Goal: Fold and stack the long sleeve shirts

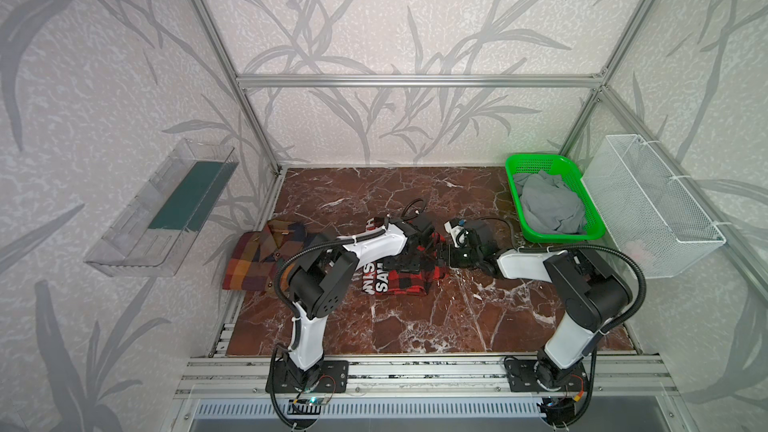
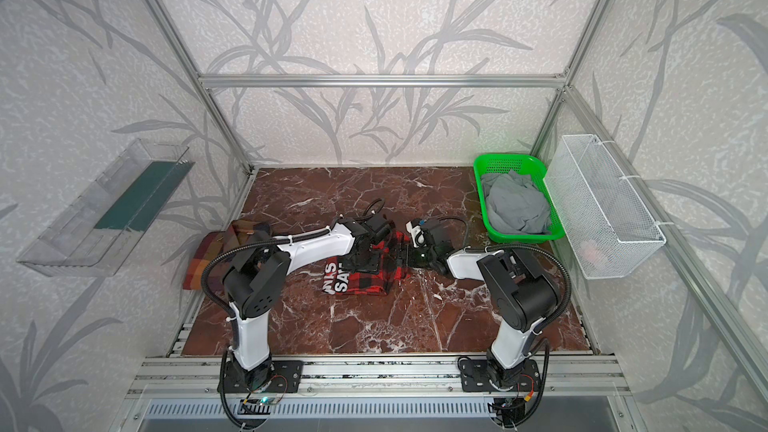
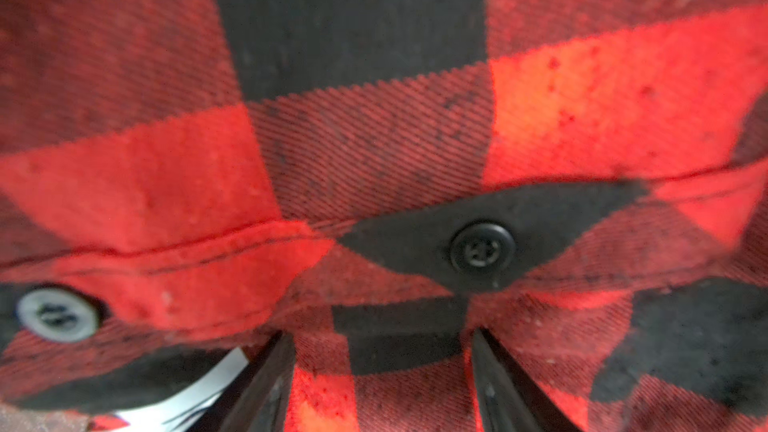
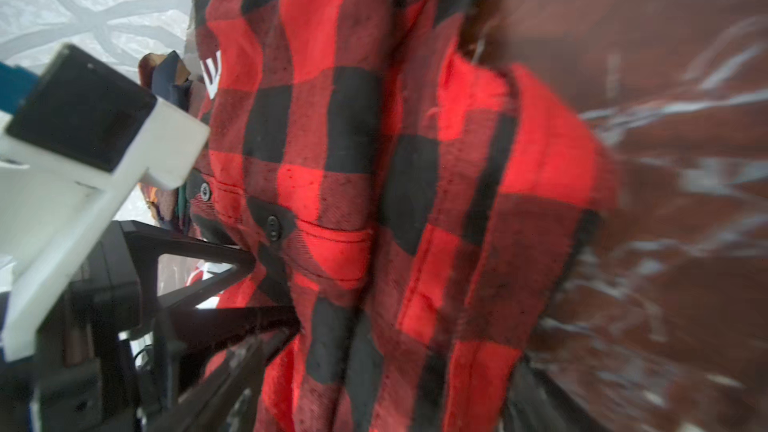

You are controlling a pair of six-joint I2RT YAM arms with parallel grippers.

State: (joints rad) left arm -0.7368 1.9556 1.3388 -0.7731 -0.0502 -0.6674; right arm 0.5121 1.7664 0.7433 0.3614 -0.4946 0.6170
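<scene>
On the marble table [image 1: 415, 326], left end effector [image 3: 382, 332], released, touches red-black shirt [image 1: 405, 284]; right end effector [image 1: 444, 257] unclear.

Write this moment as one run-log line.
red-and-black shirt: mid-table | left end effector: open, on it | right end effector: at its edge | brown plaid shirt: folded, left side

Red-and-black shirt [image 2: 374, 282] is noted mid-table, left gripper [image 2: 366, 260] and right gripper [image 2: 402, 254] set over it. Plaid shirt [image 2: 203, 263] is laid at its nine o'clock.
</scene>
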